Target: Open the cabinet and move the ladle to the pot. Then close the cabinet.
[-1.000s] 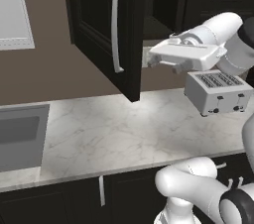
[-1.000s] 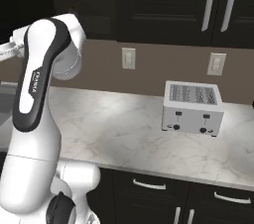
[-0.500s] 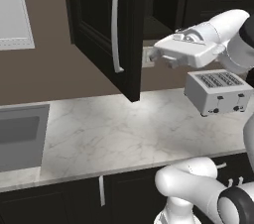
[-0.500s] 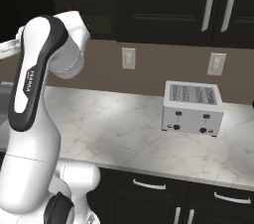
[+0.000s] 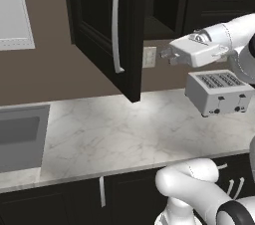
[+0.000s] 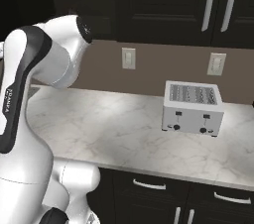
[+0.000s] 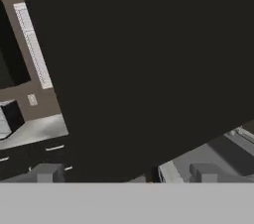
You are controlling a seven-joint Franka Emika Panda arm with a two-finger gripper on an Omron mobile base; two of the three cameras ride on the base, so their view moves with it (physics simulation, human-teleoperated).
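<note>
A kitchen: marble counter [image 5: 124, 129], toaster [image 6: 192, 107], sink [image 5: 20, 137] (black cabinets [image 6: 163, 5] above).

Base views flank arm — both share toaster [image 5: 218, 92].

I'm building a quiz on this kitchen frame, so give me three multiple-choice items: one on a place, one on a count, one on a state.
1. Where does the toaster stand?
A. in the sink
B. on the marble counter
C. inside the cabinet

2. How many wall outlets show in the right base view?
A. two
B. four
C. none

3. How is the cabinet door?
A. shut
B. removed
C. swung open

Answers:
1 B: it rests on the counter by the wall.
2 A: two plates on the brown wall.
3 C: the door juts out over the counter.
</note>
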